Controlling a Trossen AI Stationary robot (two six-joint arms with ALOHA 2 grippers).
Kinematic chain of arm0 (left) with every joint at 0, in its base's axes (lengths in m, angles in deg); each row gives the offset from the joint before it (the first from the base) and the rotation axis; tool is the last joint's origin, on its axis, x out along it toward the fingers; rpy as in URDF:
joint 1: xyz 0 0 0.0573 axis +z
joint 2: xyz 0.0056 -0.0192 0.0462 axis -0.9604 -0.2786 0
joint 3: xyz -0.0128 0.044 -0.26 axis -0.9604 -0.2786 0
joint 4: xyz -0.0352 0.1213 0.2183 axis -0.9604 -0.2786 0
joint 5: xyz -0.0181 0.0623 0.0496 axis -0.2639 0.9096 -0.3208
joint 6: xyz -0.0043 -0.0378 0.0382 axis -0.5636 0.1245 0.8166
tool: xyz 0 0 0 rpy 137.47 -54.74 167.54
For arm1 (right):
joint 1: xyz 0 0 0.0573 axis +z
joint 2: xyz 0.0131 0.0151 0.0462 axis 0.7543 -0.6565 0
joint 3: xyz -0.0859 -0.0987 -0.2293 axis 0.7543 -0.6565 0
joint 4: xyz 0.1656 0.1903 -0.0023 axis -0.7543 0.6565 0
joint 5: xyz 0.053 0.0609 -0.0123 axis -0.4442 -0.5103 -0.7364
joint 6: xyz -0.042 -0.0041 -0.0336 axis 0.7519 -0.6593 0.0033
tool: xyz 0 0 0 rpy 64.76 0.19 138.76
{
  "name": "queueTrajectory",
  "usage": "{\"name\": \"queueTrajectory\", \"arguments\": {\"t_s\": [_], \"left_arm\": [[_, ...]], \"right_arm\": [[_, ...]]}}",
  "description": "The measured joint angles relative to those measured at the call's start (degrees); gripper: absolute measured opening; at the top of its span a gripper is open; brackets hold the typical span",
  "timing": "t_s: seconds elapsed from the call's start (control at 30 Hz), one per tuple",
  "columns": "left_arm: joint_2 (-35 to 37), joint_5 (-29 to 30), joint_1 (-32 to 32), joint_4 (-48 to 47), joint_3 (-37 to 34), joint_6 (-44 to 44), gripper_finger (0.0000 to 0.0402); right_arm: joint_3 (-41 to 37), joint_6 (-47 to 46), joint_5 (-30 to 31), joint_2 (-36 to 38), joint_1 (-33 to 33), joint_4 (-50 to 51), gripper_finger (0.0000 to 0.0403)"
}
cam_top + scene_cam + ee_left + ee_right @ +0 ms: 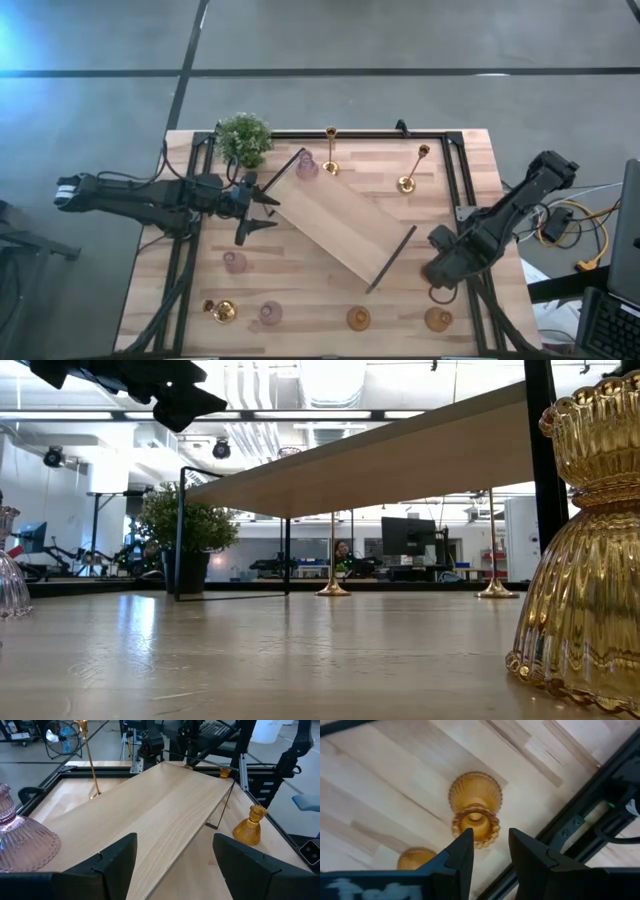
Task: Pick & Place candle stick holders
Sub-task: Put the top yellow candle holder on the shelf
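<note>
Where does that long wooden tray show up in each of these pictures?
High view: the tray lies slantwise at the table's middle.
Low view: its underside spans the top, sloping up to the right.
Left wrist view: it fills the middle.
Right wrist view: not clearly in it.
Shared landmark: the potted plant near the tray's end, also in the low view.

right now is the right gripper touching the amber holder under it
Apart. In the right wrist view the right gripper hangs open above the amber holder, whose beaded rim shows whole beyond the fingertips, neither finger on it.
</note>
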Motion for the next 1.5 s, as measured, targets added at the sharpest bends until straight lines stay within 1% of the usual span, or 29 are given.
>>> {"name": "queueTrajectory", "arguments": {"t_s": [0.3,0.53,0.67,0.8,0.97,1.1,1.2,1.37,1.5], "left_arm": [[0.0,0.0,0.0,0.0,0.0,-0.4,0.0266],[-0.1,0.0,0.0,0.1,0.0,-0.5,0.0266],[-0.1,0.0,0.0,0.1,0.0,-0.5,0.0266],[-0.3,0.0,0.0,0.2,0.0,-0.5,0.0266],[-1.2,0.0,0.0,0.1,0.0,-0.5,0.0266],[-1.6,0.0,0.0,0.0,0.0,-0.6,0.0266],[-1.6,0.0,0.0,0.1,0.0,-0.6,0.0266],[-1.6,0.0,0.0,0.7,0.0,-0.6,0.0266],[-1.6,-0.1,0.0,0.9,0.0,-1.3,0.0266]], "right_arm": [[-3.4,-0.1,-0.4,0.0,1.0,-4.1,0.0125],[-8.7,2.8,-0.3,0.0,1.0,-10.1,0.0109],[-9.5,5.7,-1.2,0.1,0.9,-11.6,0.0082],[-8.5,9.4,-1.4,0.2,0.9,-11.9,0.0027],[-6.6,14.7,-1.3,-0.1,0.9,-10.8,0.0021],[-3.6,15.7,-1.4,-0.1,0.9,-7.9,0.0020],[0.2,16.4,-1.4,-0.1,0.9,-5.2,0.0020],[10.5,15.5,-1.3,-0.1,0.9,3.5,0.0020],[19.9,14.1,0.1,-0.7,1.0,13.3,0.0020]]}}
